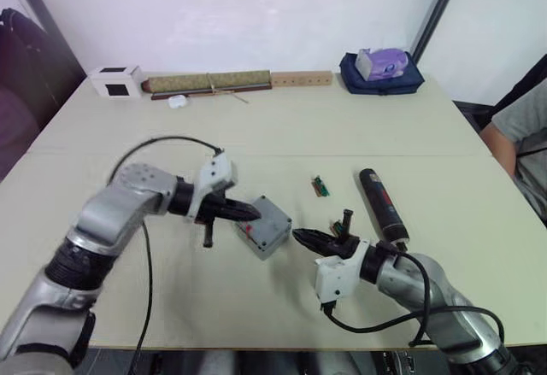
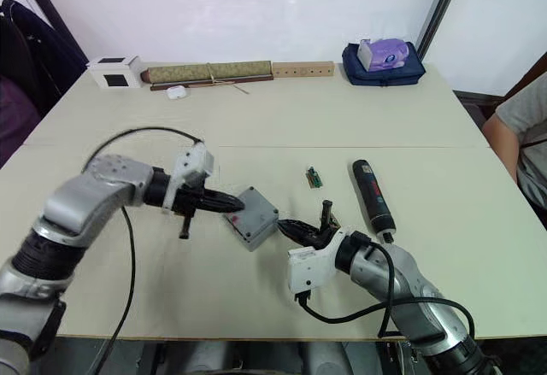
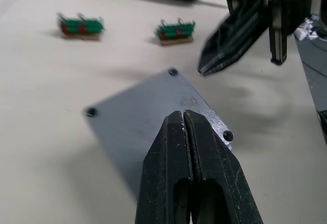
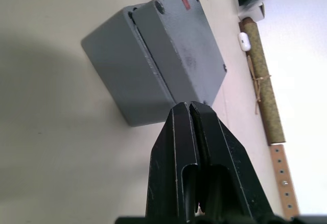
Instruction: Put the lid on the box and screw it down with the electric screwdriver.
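The grey box (image 1: 272, 240) stands mid-table with the flat grey lid (image 1: 267, 219) lying on top of it, slightly askew; the box wall (image 4: 122, 76) and the lid (image 4: 181, 45) show a narrow seam. My left gripper (image 1: 254, 213) is shut and empty, its tip over the lid's left edge (image 3: 148, 117). My right gripper (image 1: 297, 236) is shut and empty too, its tip just off the box's right side. To the right lies the black electric screwdriver (image 1: 382, 206) with its red label, untouched.
Small green circuit boards (image 1: 320, 186) (image 3: 80, 26) lie between the box and the screwdriver. At the table's back stand a white cube (image 1: 115, 82), a rolled mat (image 1: 209, 82), a wooden strip (image 1: 301, 78) and a blue bag (image 1: 380, 74). A person (image 1: 521, 136) sits at the right.
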Controlling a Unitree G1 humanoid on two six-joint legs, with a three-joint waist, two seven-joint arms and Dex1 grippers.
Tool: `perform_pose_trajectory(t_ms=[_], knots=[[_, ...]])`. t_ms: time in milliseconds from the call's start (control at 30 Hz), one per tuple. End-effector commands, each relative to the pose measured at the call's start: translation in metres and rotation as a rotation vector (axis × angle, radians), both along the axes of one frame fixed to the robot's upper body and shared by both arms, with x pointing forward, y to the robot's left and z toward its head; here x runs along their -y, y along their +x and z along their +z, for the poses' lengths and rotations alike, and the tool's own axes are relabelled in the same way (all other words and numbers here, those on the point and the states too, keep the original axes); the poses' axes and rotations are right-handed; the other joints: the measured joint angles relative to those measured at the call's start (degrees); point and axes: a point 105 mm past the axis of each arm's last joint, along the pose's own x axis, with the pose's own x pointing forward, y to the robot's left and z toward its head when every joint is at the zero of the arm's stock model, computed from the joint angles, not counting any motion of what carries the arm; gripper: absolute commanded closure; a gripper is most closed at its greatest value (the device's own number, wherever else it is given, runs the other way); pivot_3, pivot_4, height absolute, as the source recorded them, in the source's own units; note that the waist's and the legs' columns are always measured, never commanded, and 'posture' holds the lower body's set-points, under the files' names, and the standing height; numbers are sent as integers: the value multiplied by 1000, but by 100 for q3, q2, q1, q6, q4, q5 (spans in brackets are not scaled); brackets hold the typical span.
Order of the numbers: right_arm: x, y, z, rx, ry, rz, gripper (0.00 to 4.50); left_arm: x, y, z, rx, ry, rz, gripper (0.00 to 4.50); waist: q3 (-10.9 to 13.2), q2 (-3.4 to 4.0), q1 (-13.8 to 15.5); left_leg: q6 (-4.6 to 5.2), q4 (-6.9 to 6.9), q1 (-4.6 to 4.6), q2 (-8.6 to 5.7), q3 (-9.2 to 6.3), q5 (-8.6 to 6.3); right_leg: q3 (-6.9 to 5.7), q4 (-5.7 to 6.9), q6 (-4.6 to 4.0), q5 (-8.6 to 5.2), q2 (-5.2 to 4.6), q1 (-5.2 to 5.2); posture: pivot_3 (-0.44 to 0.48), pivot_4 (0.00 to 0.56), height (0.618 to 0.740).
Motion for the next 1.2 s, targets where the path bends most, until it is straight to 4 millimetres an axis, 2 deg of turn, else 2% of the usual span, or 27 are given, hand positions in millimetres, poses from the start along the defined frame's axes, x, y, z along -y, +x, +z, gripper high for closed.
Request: perform_pose_trajectory(t_ms=[33, 133, 233, 433, 567, 967, 1200], knots=[[-2, -1, 1, -24, 8, 24, 4488, -4, 18, 22, 14, -85, 67, 4500, 0, 0, 8, 0, 0, 0, 0, 0, 0, 0, 0, 0, 0, 0, 1, 0, 150, 740], [-2, 2, 0, -45, 20, 14, 4488, -20, 42, 8, 65, -18, 167, 4500, 0, 0, -15, 0, 1, 1, -4, 0, 0, 0, 0, 1, 1, -1, 1, 0, 150, 740], [-5, 2, 6, -78, 70, 4, 4488, -28, 50, -10, 71, 37, 194, 4500, 0, 0, -28, 0, -4, 1, -2, 1, 0, 1, 1, -1, 0, 5, -5, 0, 150, 740], [-4, 2, 7, -112, 95, -10, 4488, -26, 45, -23, 42, 38, 171, 4500, 1, 0, 15, 0, -5, -6, 0, 0, 0, 0, 1, -4, -2, -3, -7, 0, 150, 740], [-9, 2, 12, -127, 142, -9, 4488, -23, 33, -40, 6, 65, 132, 4500, 1, 0, -2, 0, -4, -5, 1, 0, 0, 0, 1, -4, -2, 0, -8, 0, 150, 740], [-18, -1, 15, -154, 182, 52, 4488, -20, 33, -42, 8, 62, 136, 4500, 1, 0, -2, 0, -4, -5, 3, 0, 0, 0, 2, -4, -2, 1, -8, 0, 150, 740], [-20, 1, 14, -168, 189, 63, 4488, -18, 30, -36, 14, 49, 134, 4500, 1, 0, 3, 0, -4, -5, 3, 0, 0, 0, 2, -4, -2, 1, -8, 0, 150, 740]])
